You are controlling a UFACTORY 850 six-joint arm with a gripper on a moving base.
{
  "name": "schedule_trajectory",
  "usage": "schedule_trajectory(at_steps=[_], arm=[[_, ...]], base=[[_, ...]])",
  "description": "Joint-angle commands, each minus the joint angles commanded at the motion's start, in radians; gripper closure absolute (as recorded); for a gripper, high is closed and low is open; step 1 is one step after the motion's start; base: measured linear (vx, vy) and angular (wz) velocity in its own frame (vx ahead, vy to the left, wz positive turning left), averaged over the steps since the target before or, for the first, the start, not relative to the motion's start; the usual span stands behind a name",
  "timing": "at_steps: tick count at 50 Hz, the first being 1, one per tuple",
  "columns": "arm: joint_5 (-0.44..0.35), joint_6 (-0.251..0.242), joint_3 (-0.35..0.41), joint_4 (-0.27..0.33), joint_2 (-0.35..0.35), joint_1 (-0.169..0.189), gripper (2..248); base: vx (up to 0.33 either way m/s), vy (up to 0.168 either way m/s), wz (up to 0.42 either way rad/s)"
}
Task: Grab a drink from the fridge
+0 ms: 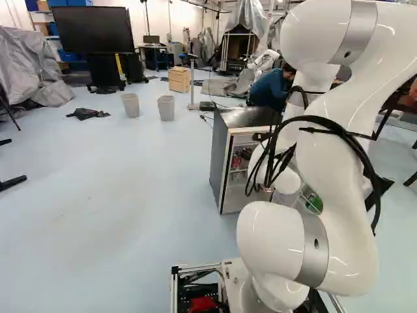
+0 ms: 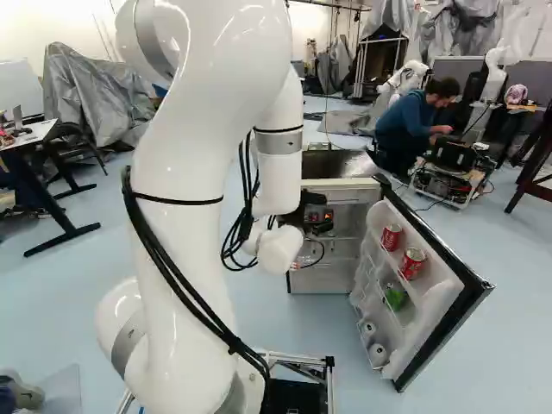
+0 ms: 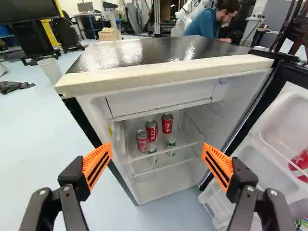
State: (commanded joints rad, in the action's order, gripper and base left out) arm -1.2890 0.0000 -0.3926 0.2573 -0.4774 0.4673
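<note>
My gripper (image 2: 319, 228) is partly hidden by the wrist in the right base view, in front of the fridge (image 2: 323, 278). In the wrist view the gripper (image 3: 157, 161) stands open, nothing between its fingers. Ahead of it is the open fridge (image 3: 163, 78); its upper shelf bears a red can (image 3: 142, 141), a second (image 3: 151, 130) and a third (image 3: 167, 123) farther back. Smaller containers (image 3: 152, 156) show through or below that shelf. The open door (image 2: 442, 317) holds two red cans (image 2: 392, 237), a green can (image 2: 395, 297) and pale cans (image 2: 377, 354) lower down.
The fridge's dark top (image 3: 144, 52) lies beyond its front edge; the door stands out to one side of the gripper. Two bins (image 1: 166, 108), a wooden box (image 1: 179, 79) and a screen (image 1: 91, 30) are farther back. Another robot (image 2: 407, 79) stands behind the fridge.
</note>
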Motion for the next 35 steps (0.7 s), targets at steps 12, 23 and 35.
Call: schedule_trajectory(at_steps=[12,23,35], arm=[[0.0,0.0,-0.03,0.003,-0.052,0.021,3],[0.0,0.0,-0.055,0.021,-0.097,0.023,3],[0.0,0.0,-0.082,0.062,-0.145,0.02,3]], base=[[0.0,0.0,0.0],[0.0,0.0,0.0],[0.0,0.0,0.0]])
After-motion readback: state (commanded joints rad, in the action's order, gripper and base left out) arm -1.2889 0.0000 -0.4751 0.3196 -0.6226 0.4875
